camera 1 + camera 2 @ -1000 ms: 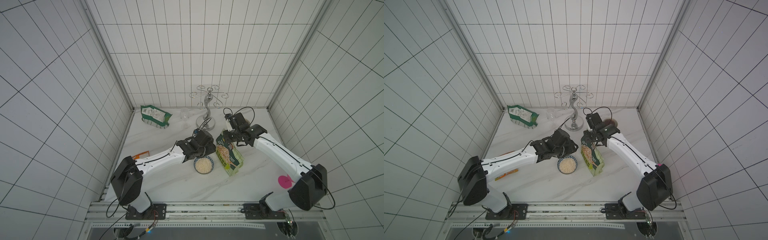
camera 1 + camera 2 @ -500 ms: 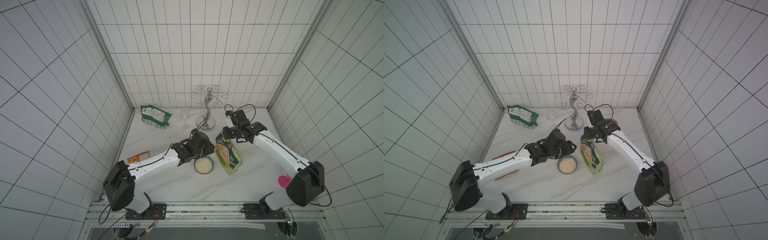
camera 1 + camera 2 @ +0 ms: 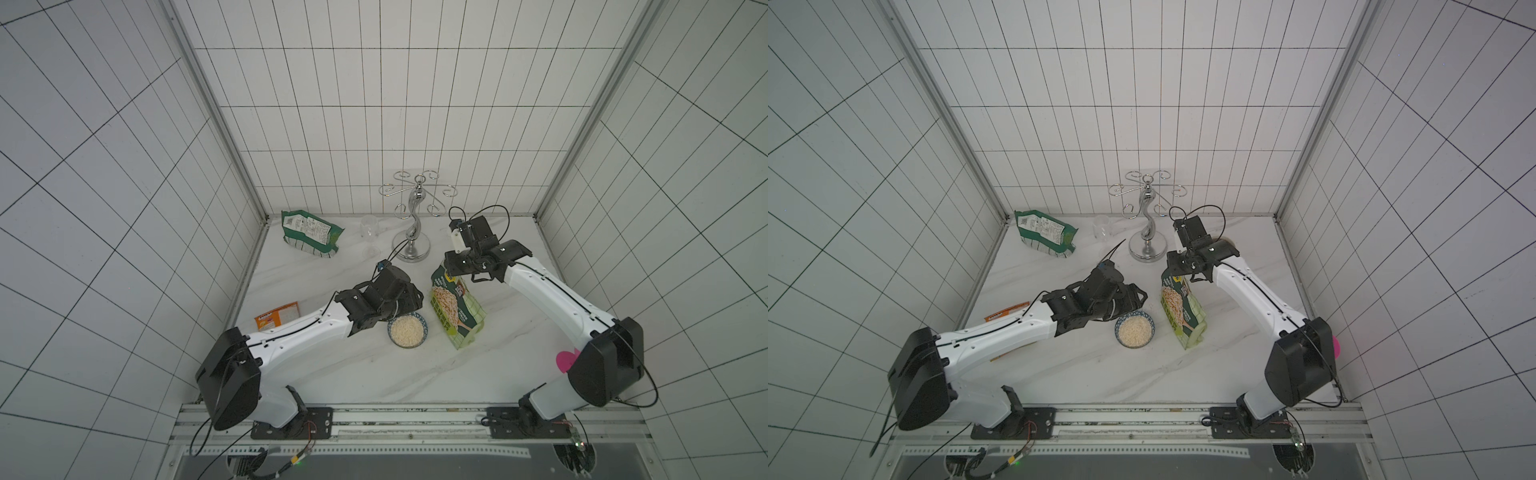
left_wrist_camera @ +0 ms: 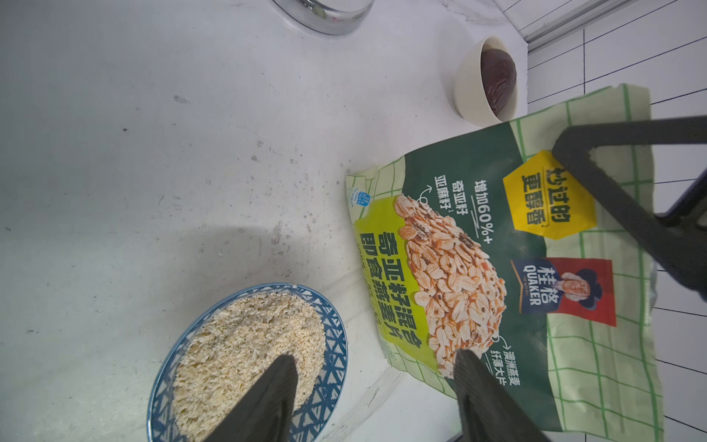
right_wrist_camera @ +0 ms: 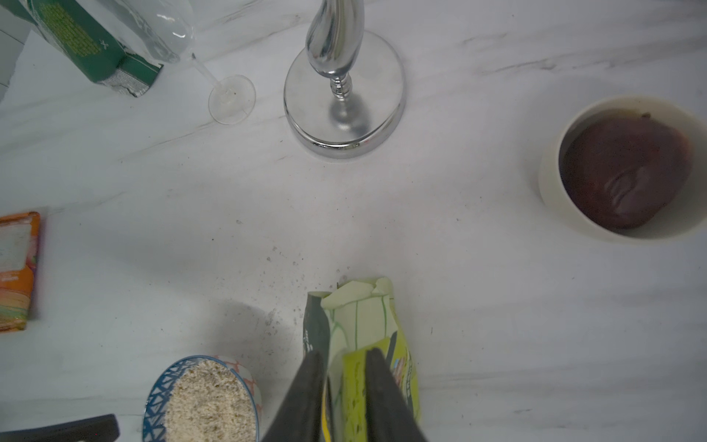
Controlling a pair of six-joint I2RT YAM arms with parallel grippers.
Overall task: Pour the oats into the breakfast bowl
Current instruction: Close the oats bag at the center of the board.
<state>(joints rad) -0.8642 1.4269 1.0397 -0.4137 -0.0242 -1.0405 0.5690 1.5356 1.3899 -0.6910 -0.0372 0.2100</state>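
Oats [image 4: 248, 344] fill the breakfast bowl [image 4: 334, 344] on the surface [image 3: 374, 374], same as a second ago. The oat bag [image 3: 455, 307] stands just beside it, unmoved. Left pincer [image 4: 374, 358] is partly open, empty, its arm [image 3: 299, 332] pulled back a bit. Right pincer [image 5: 344, 354] straddles the bag top; I cannot tell if it pinches.

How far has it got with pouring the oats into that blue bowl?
Nearly finished, it seems. Done: the blue bowl is full of oats. In hand: the oat bag stands upright beside the bowl, the right pincer straddling its top edge; whether it grips is unclear. The left pincer is open and empty. Left: probably just letting go and backing away.
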